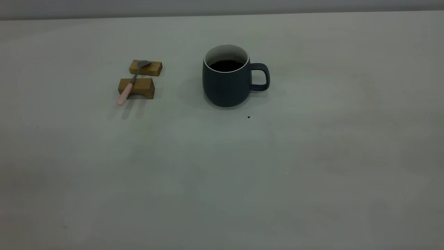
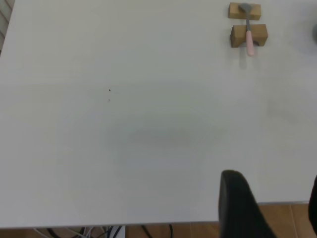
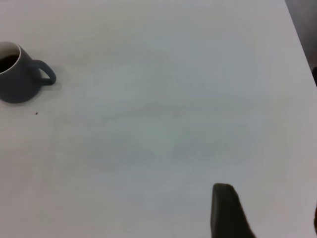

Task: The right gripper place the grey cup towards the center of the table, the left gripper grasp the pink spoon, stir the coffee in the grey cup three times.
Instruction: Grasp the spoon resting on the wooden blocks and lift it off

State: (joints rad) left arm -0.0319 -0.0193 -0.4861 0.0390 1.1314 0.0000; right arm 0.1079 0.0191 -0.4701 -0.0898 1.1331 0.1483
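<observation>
With both claws well apart from everything, both part open, coffee could be spilled if the grey cup is jolted.

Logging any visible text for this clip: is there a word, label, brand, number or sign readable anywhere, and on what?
None readable in any view.
the grey cup: plain, no print.
the pink spoon: no marking.
The two wooden blocks under it: bare.
the table: only a tiny dark speck, not text.
</observation>
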